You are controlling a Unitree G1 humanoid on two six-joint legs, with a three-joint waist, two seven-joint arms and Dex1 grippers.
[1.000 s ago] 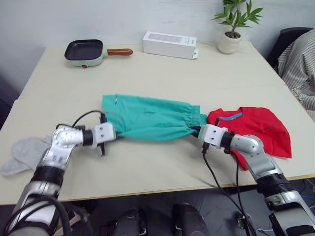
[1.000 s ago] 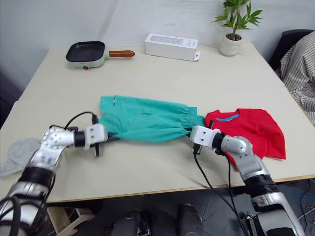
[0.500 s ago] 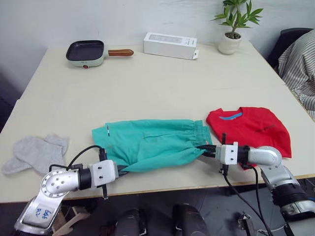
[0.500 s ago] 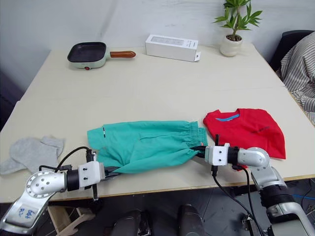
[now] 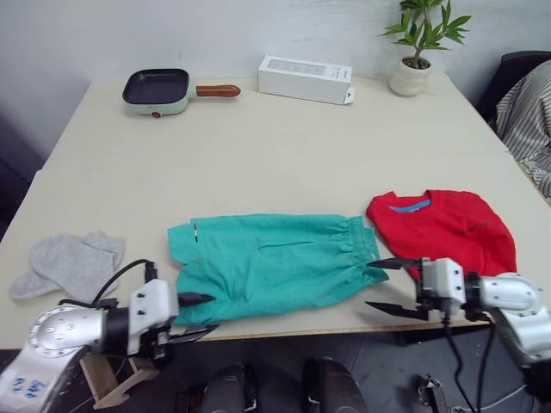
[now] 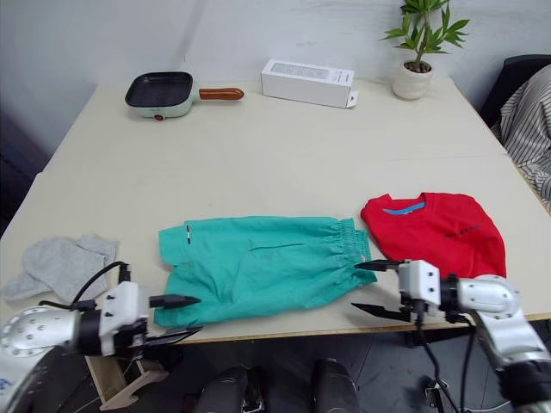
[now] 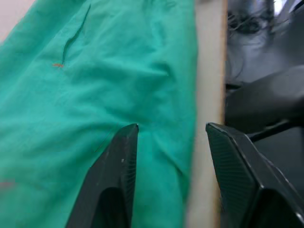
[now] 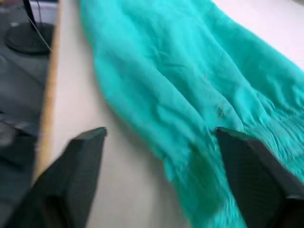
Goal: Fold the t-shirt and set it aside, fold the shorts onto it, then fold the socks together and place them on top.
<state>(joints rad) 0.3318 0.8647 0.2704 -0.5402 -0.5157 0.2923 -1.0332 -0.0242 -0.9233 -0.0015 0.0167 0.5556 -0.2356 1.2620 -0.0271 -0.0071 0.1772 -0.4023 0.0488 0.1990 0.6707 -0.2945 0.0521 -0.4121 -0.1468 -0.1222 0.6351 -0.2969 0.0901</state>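
The teal shorts [image 5: 271, 267] lie flat near the table's front edge, with the gathered waistband toward the right. The folded red t-shirt [image 5: 443, 228] rests just right of them. At the far left lie the grey socks [image 5: 69, 262], side by side. My left gripper [image 5: 205, 314] is open at the shorts' front left corner, off the fabric. My right gripper [image 5: 372, 285] stands wide open just right of the waistband, holding nothing. In the left wrist view the shorts [image 7: 95, 95] spread ahead of the open fingers [image 7: 118, 180]. The right wrist view has the shorts [image 8: 166, 71] beyond its spread fingers [image 8: 80, 156].
A mint frying pan [image 5: 155, 86] with a brown handle, a white box [image 5: 306, 77] and a potted plant [image 5: 422, 52] stand along the table's far edge. Striped cloth [image 5: 529, 112] hangs on a chair at the right. The table's front edge [image 5: 284, 329] runs just under both grippers.
Both grippers let go of the shorts, opened and drew back toward the front edge. The shorts, dragged toward the near edge earlier, now lie spread flat.
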